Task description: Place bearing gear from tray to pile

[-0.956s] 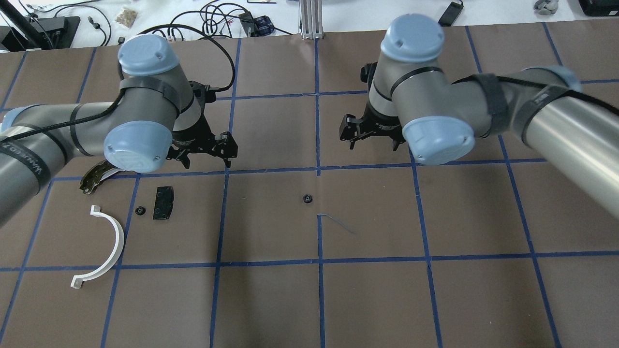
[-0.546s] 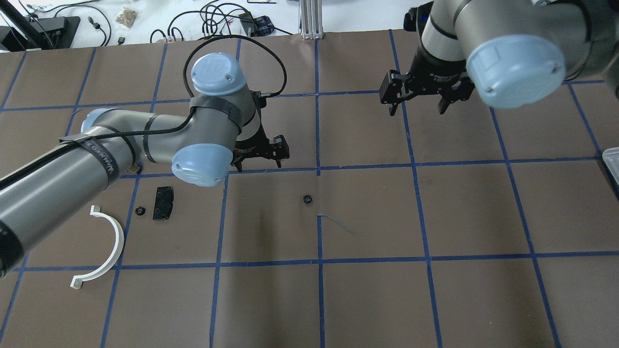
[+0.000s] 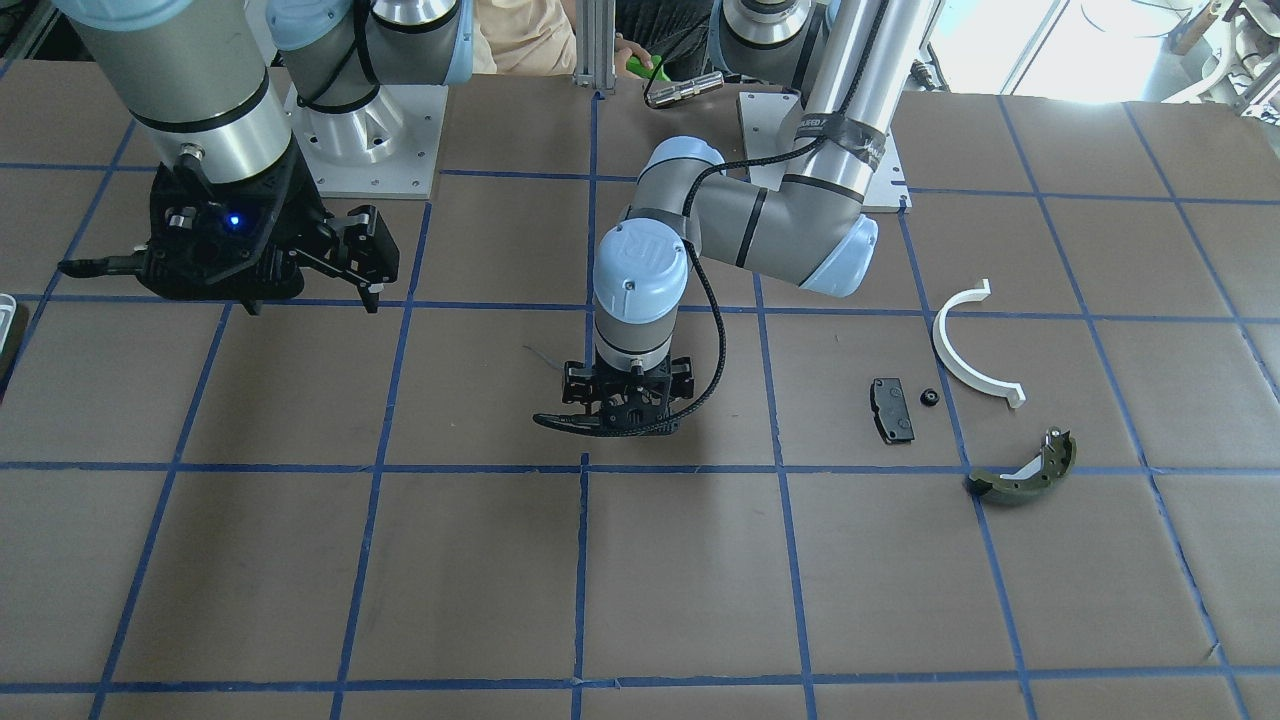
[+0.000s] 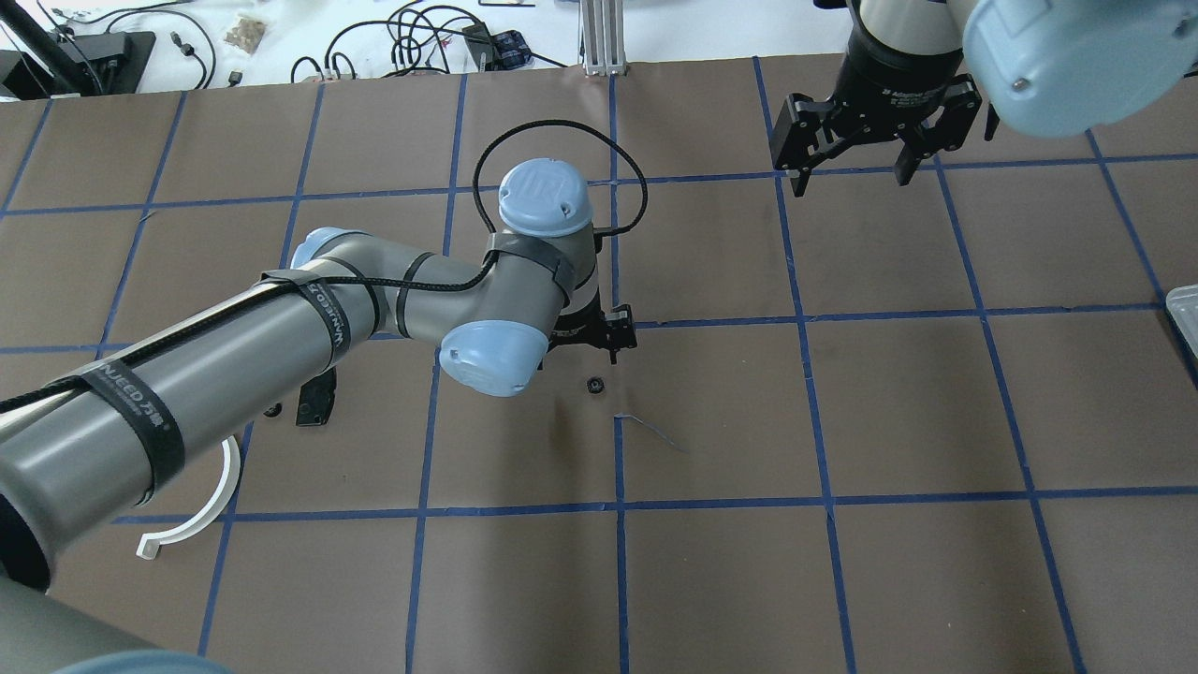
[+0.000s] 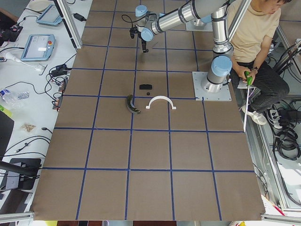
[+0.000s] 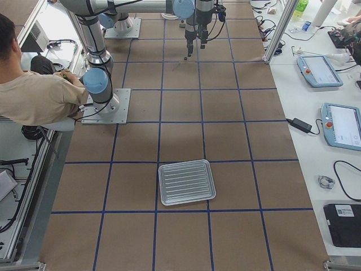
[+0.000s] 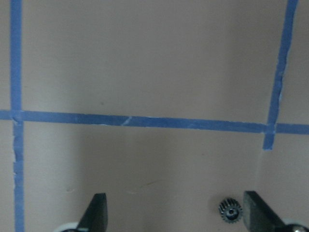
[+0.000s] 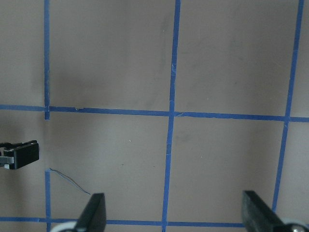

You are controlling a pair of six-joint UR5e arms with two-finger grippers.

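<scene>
A small black bearing gear (image 4: 593, 385) lies on the brown table at its middle. In the left wrist view the gear (image 7: 231, 211) sits just inside one fingertip. My left gripper (image 4: 599, 339) is open and empty, low over the table right by the gear. My right gripper (image 4: 847, 173) is open and empty, high at the far right. The pile lies at the left: white half-ring (image 3: 968, 350), black plate (image 3: 892, 410), olive brake shoe (image 3: 1025, 475) and a second small gear (image 3: 929, 397). The tray (image 6: 186, 182) stands at the table's right end, a sliver (image 4: 1184, 314) of it in the overhead view.
A thin loose strand (image 4: 650, 431) lies just in front of the middle gear. My left arm (image 4: 234, 365) stretches over the pile in the overhead view and hides the brake shoe there. An operator (image 5: 254, 42) sits behind the robot bases.
My left arm has swung from over the pile to the table's middle, beside the gear. My right arm has moved back and to the right, away from the middle.
</scene>
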